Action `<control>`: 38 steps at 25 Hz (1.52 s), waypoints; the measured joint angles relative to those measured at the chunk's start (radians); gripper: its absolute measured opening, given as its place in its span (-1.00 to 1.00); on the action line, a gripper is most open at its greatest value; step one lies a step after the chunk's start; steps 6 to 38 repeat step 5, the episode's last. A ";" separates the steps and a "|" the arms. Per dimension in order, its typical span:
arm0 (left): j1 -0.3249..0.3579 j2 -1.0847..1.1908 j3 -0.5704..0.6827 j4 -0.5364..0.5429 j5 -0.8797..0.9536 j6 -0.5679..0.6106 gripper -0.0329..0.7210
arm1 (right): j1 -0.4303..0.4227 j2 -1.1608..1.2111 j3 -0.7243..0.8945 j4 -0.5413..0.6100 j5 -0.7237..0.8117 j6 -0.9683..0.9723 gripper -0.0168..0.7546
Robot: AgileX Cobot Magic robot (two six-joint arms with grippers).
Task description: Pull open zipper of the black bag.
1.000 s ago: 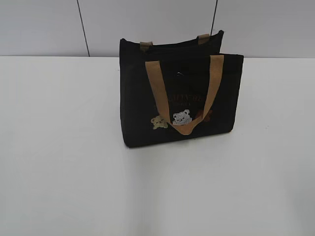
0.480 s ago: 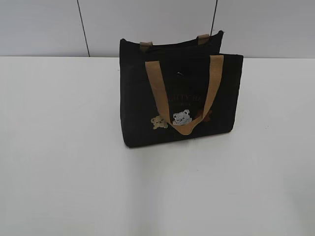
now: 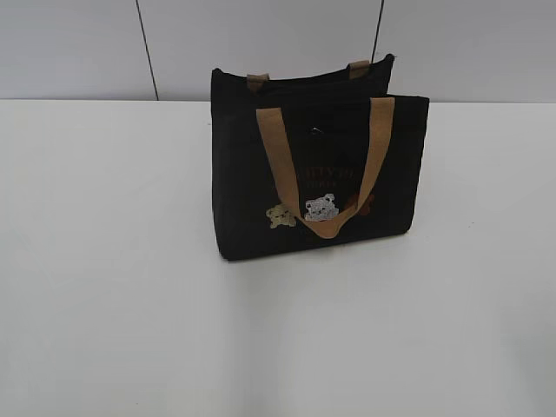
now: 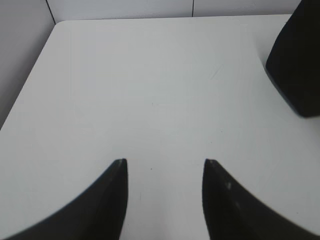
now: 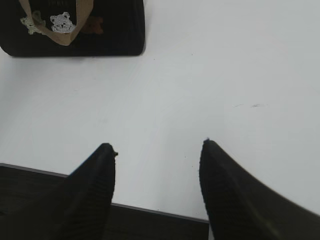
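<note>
Toward the back of the smooth white bench (image 3: 113, 287), before pale wall panels (image 3: 78, 48), the black bag (image 3: 243, 200) stands upright: soft boxy fabric, tan webbing handles (image 3: 274, 152), small bear patches (image 3: 319, 207). Its zipper (image 3: 317, 131) shows only a tiny glint. Both pairs of curved dark fingers (image 4: 120, 172) (image 5: 107, 155) stand apart, empty, well clear of it.

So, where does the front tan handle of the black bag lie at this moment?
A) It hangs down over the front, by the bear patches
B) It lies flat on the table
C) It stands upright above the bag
A: the front tan handle droops down the black bag, looping under the bear patches.
</note>
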 joint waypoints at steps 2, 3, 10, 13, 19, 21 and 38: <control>0.000 0.000 0.000 0.000 0.000 0.000 0.05 | 0.000 0.000 0.000 0.000 0.000 -0.003 0.11; 0.000 0.000 0.000 0.000 0.000 0.000 0.05 | 0.000 0.000 0.000 0.000 0.000 -0.004 0.11; 0.000 0.000 0.000 0.000 0.000 0.000 0.05 | 0.000 0.000 0.000 0.000 0.000 -0.005 0.11; 0.000 0.000 0.000 0.000 0.000 0.000 0.05 | 0.000 0.000 0.000 0.000 0.000 -0.005 0.11; 0.000 0.000 0.000 0.000 0.000 0.000 0.05 | 0.000 0.000 0.000 0.000 0.000 -0.005 0.11; 0.000 0.000 0.000 0.000 0.000 0.000 0.05 | 0.000 0.000 0.000 0.000 0.000 -0.005 0.11; 0.000 0.000 0.000 0.000 0.000 0.000 0.05 | 0.000 0.000 0.000 0.000 0.000 -0.005 0.11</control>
